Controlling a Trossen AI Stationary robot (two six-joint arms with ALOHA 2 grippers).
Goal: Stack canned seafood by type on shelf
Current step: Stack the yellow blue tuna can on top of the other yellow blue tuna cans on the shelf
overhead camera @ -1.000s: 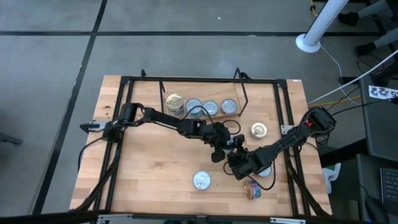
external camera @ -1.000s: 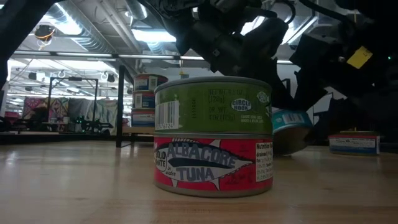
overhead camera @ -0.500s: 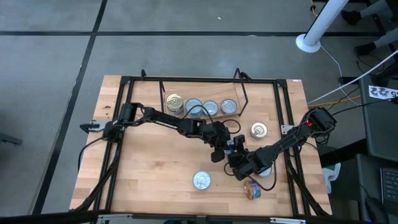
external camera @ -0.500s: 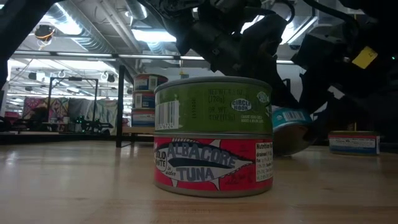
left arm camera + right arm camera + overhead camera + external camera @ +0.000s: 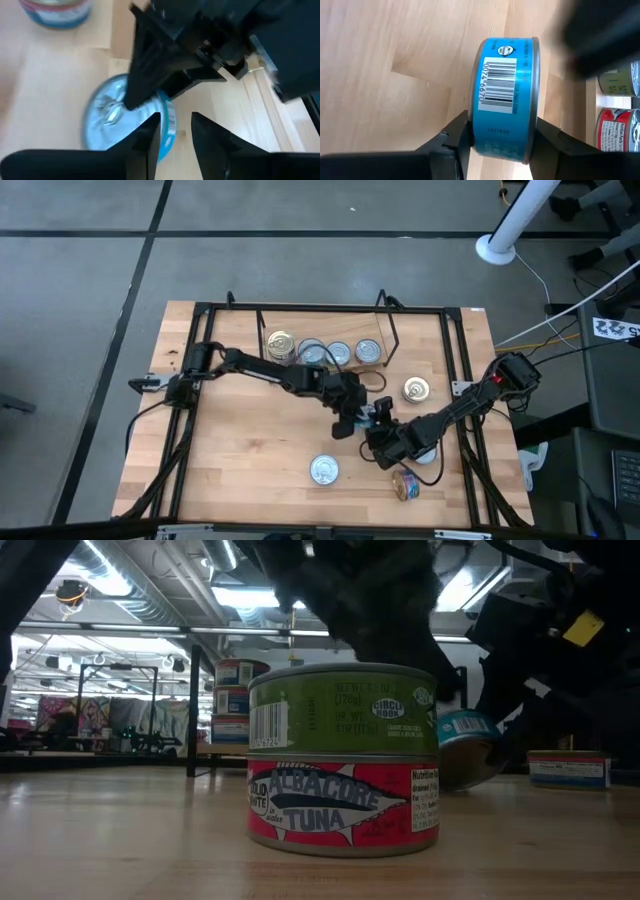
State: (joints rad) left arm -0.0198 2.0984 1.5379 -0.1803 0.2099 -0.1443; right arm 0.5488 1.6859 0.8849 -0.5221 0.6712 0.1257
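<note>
The right gripper [image 5: 500, 145] has its two dark fingers pressed against the flat ends of a short round tin with a glossy bright-blue paper label [image 5: 506, 100], held on its edge above the pale, grained wooden tabletop [image 5: 395, 60]; a white barcode patch reading 0074 6670 faces the camera, with a small round logo above it. In the high view this grip sits right of the table's centre [image 5: 385, 442], and the left gripper [image 5: 352, 418] is just beside it. The left gripper's fingers [image 5: 150, 145] stand a little apart with nothing between them, close to the blue tin's silvery ribbed lid [image 5: 112, 117].

Near the low camera, a green-labelled tin marked "Circle Hook" [image 5: 343, 708] sits squarely on a red tin [image 5: 343, 803] printed "Solid White Albacore Tuna" with a fish drawing.

At the table's far edge, the small light-wood shelf on a thin black wire frame [image 5: 372, 328] holds a row of tins [image 5: 325, 352], one gold-lidded, the others silver. A gold-lidded tin [image 5: 416, 389] stands alone, and a multicoloured tin [image 5: 405, 484] lies tipped near the front edge.
</note>
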